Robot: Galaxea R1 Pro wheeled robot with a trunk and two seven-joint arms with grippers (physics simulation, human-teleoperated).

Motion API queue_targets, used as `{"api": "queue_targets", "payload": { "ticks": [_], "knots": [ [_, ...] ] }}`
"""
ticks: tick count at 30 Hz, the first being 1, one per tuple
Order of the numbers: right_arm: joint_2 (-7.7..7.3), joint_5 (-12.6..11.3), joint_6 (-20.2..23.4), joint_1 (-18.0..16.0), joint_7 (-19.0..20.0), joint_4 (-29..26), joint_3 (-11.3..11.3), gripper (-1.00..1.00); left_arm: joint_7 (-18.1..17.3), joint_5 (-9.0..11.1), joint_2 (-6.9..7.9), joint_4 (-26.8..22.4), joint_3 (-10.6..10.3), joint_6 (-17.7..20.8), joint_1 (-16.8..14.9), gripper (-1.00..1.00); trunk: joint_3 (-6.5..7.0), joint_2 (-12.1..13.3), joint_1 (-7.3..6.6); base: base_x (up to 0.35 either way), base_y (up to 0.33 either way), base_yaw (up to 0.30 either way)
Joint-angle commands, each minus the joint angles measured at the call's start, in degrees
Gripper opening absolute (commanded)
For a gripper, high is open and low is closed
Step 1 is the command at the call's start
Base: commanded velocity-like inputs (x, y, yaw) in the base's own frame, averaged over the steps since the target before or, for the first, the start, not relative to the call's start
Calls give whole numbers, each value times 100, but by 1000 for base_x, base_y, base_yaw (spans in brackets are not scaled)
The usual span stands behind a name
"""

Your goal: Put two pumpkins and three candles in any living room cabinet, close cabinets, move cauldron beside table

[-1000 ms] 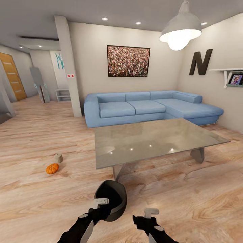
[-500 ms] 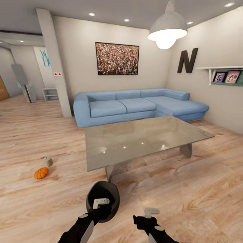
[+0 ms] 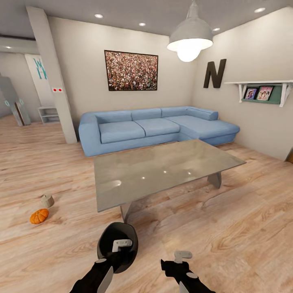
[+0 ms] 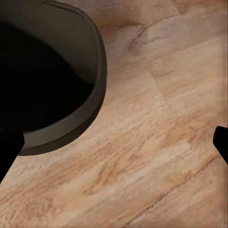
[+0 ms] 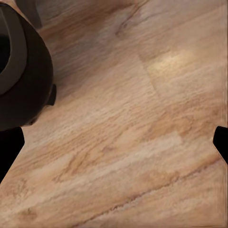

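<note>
We see the cauldron (image 3: 117, 246) on the wood floor (image 3: 244, 228) just in front of the near left corner of the table (image 3: 162, 171), close to its leg but not touching the top; the pot stands a little tilted, its mouth turned toward us.

Our left gripper (image 3: 116, 249) hangs right over the cauldron's rim; in the left wrist view the fingertips (image 4: 9, 147) sit at opposite edges of the picture, so the jaws are spread wide; the cauldron (image 4: 52, 80) lies to one side between them, its rim close beside one finger, and we cannot tell whether that finger touches it; nothing is pinched.

Our right gripper (image 3: 179, 260) hovers over bare floor beside the pot; in the right wrist view its fingertips (image 5: 10, 147) are likewise far apart with only floor boards (image 5: 142, 133) between them, the cauldron's black belly (image 5: 23, 76) off to one side, near but apart from the finger; the jaws hold nothing.

A pumpkin (image 3: 39, 216) lies on the floor well to the left of the table, a candle (image 3: 47, 200) just beside it; behind the table stands a blue sofa (image 3: 154, 128).
</note>
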Motion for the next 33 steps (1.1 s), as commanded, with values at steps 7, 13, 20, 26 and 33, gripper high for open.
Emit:
{"api": "queue_targets", "payload": {
  "ticks": [7, 13, 20, 26, 33],
  "knots": [
    [-1, -23, -20, -4, -5, 15, -3, 100, -13, 28, 2, -18, -4, 37, 1, 100, 121, 280, -155, 0, 0, -282],
    [1, -72, -20, -4, -5, 16, -3, 100, -16, 28, 4, -11, -5, 37, 1, 100, 121, 280, -155, 0, 0, -289],
    [-2, -382, -28, -4, 3, 1, 9, 100, -18, 28, 4, -10, -5, 37, 1, 100, 121, 280, -155, 0, 0, -290],
    [-2, -408, -28, -4, 4, -1, 9, 100, -20, 28, 2, 0, -5, 37, 1, 100, 121, 280, -155, 0, 0, -290],
    [-2, -418, -28, -4, 4, -3, 6, 100, -21, 23, 0, 11, -5, 37, 1, 100, 121, 280, -155, 0, 0, -290]
  ]
}}
